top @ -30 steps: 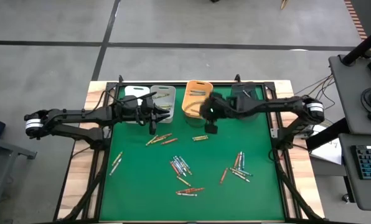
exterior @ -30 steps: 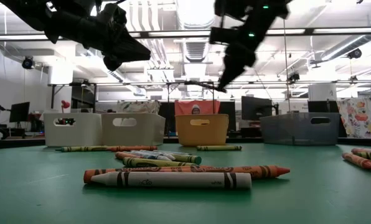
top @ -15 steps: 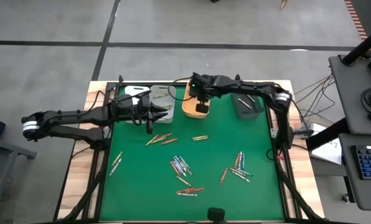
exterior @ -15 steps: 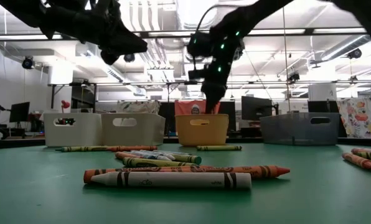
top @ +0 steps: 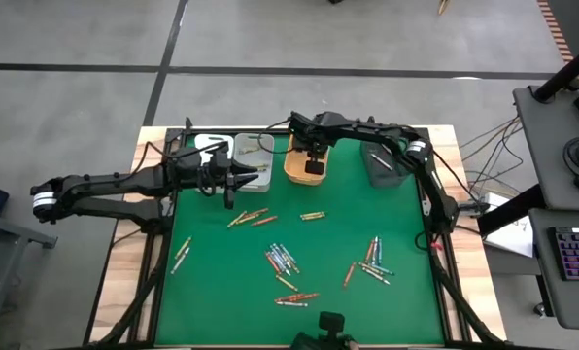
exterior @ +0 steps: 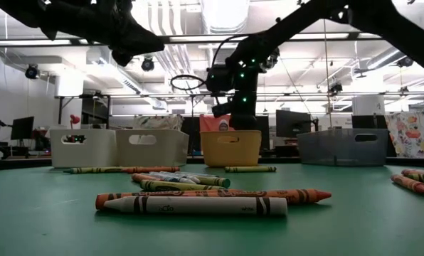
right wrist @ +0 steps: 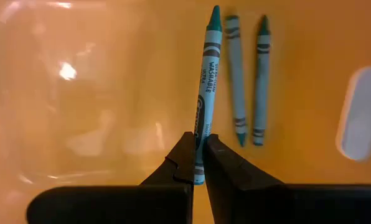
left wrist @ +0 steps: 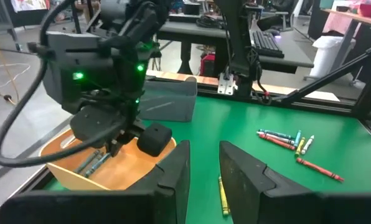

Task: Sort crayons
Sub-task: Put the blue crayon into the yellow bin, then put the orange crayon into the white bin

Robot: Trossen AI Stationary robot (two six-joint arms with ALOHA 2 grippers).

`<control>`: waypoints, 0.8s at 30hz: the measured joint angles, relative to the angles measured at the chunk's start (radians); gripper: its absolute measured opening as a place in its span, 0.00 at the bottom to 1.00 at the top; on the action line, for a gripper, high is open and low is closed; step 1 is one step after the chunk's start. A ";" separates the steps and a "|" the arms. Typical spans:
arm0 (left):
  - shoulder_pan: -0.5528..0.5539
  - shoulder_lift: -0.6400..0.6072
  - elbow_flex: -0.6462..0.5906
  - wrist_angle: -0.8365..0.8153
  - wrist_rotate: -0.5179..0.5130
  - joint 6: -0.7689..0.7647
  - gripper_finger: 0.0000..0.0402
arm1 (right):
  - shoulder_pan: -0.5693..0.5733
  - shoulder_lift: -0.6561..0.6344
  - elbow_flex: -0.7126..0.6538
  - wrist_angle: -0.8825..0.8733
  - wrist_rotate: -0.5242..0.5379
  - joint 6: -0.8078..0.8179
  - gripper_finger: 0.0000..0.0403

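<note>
My right gripper hangs over the orange bin, shut on a teal crayon. Two more teal-grey crayons lie on the bin's floor. My left gripper hovers over the green mat by the near side of the light grey bin. Its fingers stand a little apart and hold nothing. Loose crayons lie flat on the mat: a group at the middle, several at the right, a few below my left gripper. My right gripper pinches the teal crayon between its two fingers on the part near its blunt end. The blunt end reaches back between the fingers. The fingers come from above, pointing down into the orange bin, and the crayon lies across them, about level over the bin floor.
Four bins stand in a row along the far edge: white, light grey, orange, dark grey. More crayons lie near the left edge, at the mat's centre and toward the near edge. Black frame rails border the mat.
My right gripper has carried the teal crayon from above the mat toward the far edge and a little left, then down over the orange bin. It has stayed shut on the crayon. My left gripper has drifted slightly toward the table's left edge.
</note>
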 joint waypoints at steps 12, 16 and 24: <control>0.001 0.054 0.000 -0.005 -0.050 0.000 0.17 | -0.015 0.035 0.112 -0.051 -0.061 0.066 0.17; 0.001 0.067 0.000 -0.004 -0.050 0.000 0.17 | -0.015 0.035 0.117 -0.051 -0.060 0.061 0.28; -0.001 0.068 0.000 -0.043 -0.038 -0.107 0.17 | -0.008 -0.013 0.133 -0.116 -0.059 0.128 0.32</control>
